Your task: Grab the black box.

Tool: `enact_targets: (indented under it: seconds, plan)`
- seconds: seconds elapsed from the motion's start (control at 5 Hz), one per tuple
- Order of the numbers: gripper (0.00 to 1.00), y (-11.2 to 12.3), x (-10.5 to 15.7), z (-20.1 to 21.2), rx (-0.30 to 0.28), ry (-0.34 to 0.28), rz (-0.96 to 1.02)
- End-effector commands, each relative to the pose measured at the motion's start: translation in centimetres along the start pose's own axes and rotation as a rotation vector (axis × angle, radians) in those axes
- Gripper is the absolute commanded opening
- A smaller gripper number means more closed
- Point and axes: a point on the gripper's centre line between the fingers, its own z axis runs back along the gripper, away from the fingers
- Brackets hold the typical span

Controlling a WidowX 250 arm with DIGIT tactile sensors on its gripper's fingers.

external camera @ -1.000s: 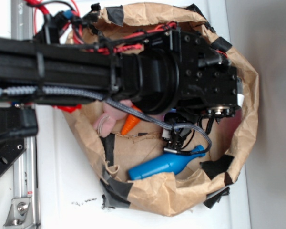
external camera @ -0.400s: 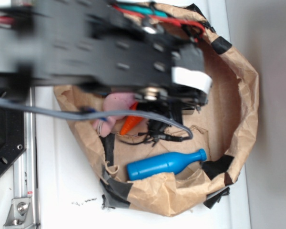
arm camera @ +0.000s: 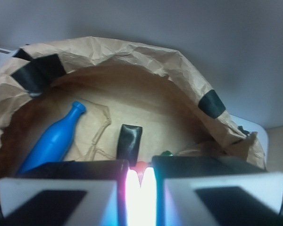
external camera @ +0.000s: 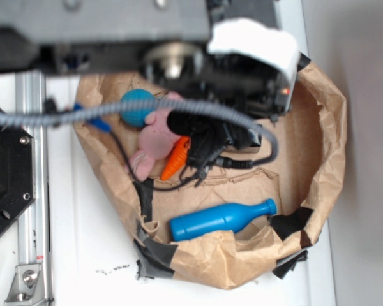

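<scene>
Hovering over paper bag [arm camera: 179,61]; black box [arm camera: 129,142] on bag floor, just beyond gripper [arm camera: 140,176], right of blue bottle [arm camera: 52,141]. Jaws nearly together, empty. My worry: cable snagging toys.

The exterior view looks straight down from above the arm [external camera: 115,38], which blurs across the top of the frame, close to the lens. The wrist view sits just behind the gripper [arm camera: 140,181], above the paper nest [arm camera: 132,56], facing forward past the fingers [arm camera: 61,197] toward the far wall. Both views share the nest floor, the blue bottle [external camera: 220,220] [arm camera: 54,139] and tape patches [arm camera: 37,73].
</scene>
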Motion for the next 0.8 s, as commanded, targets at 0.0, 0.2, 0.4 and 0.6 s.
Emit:
enact_targets:
  seconds: [0.0, 0.2, 0.4, 0.6]
  plan:
    - [1.0, 0.3, 0.3, -4.1, -0.022, 0.064, 0.006]
    - [1.0, -0.1, 0.0, -6.9, -0.036, 0.113, -0.006]
    - [1.0, -0.9, -0.9, -8.7, -0.038, 0.158, -0.021]
    - [1.0, -1.9, -1.8, -10.2, -0.046, 0.182, -0.035]
